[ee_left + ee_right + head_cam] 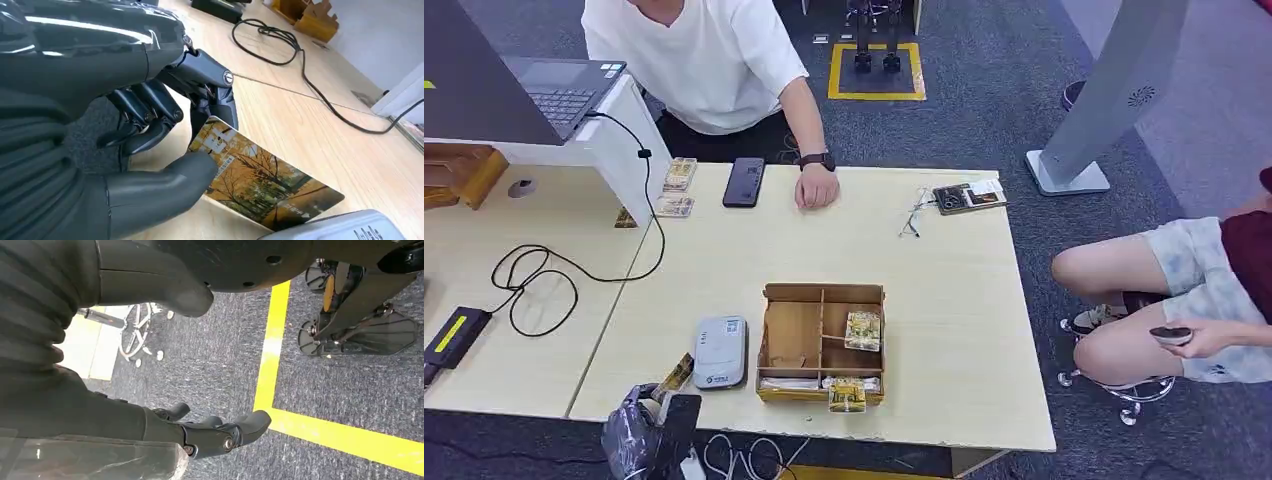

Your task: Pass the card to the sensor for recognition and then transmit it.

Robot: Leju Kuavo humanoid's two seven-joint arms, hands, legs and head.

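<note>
Left hand [150, 125] pinches the card [260, 175] at the surface's [944, 260] near edge, just beside the grey sensor [721, 351]; right hand [215, 432] hangs with fingers spread, holding nothing.

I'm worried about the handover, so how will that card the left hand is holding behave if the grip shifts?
The card looks thin, flat and unbent though the left hand holds only one end, so it is probably stiff and light. Its printed face looks glossy, so it may slip between thumb and fingers. It shouldn't roll; dropped, it would likely land flat on the table.

Glossy dark-grey left hand [150, 115], ribbed cover, jointed fingers [150, 107] (silver screws at knuckles).
</note>
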